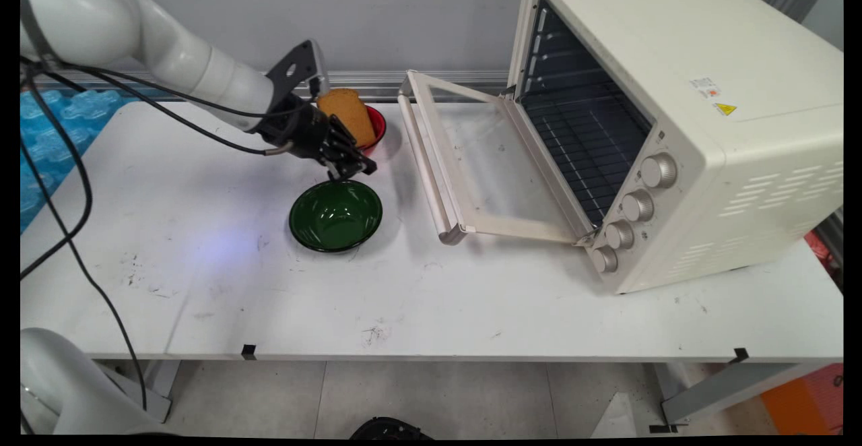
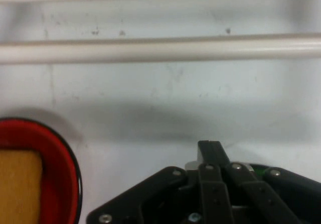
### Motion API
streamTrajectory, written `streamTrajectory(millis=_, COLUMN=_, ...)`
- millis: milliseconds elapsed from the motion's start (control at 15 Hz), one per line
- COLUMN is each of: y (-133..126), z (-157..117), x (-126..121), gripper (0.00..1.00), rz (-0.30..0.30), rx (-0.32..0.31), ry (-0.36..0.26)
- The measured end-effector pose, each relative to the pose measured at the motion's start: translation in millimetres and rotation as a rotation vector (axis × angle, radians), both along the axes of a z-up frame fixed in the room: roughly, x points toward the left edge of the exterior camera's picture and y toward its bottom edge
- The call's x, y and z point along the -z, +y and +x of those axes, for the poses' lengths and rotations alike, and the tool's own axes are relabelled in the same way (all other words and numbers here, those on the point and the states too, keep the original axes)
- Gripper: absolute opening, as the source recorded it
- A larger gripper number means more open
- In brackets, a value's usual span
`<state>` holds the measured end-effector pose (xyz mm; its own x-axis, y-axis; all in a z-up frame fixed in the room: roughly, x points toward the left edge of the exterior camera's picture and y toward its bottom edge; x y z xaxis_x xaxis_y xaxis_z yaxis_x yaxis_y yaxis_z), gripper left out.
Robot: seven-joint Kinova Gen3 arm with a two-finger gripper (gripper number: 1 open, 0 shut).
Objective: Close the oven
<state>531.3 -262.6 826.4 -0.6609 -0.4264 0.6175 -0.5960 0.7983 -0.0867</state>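
Main view: the gripper point(image 1: 355, 167) hovers just above the far rim of the green bowl point(image 1: 335, 215), fingers drawn together and holding nothing. Behind it, near the table's point(image 1: 202, 284) far edge, a red bowl point(image 1: 377, 126) carries a bread slice point(image 1: 347, 117) standing tilted. The toaster oven point(image 1: 673, 129) (yellow warning sticker, text unreadable) stands at the right edge, its door point(image 1: 471, 163) dropped open.

Hand view: closed fingers point(image 2: 210, 153) point at the door's handle bar point(image 2: 160, 49); the red bowl point(image 2: 60, 158) sits lower left.
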Motion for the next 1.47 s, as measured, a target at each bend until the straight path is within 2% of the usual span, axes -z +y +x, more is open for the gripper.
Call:
streamTrajectory(millis=533, y=-21, z=-7, x=30, gripper=0.00, rz=-0.063, rx=0.028, ry=0.064)
streamTrajectory(millis=933, y=-31, z=-10, x=49, gripper=0.00, rz=-0.077, rx=0.027, ry=0.089)
streamTrajectory(millis=1467, y=-42, z=-16, x=63, gripper=0.00, rz=-0.089, rx=0.035, ry=0.121)
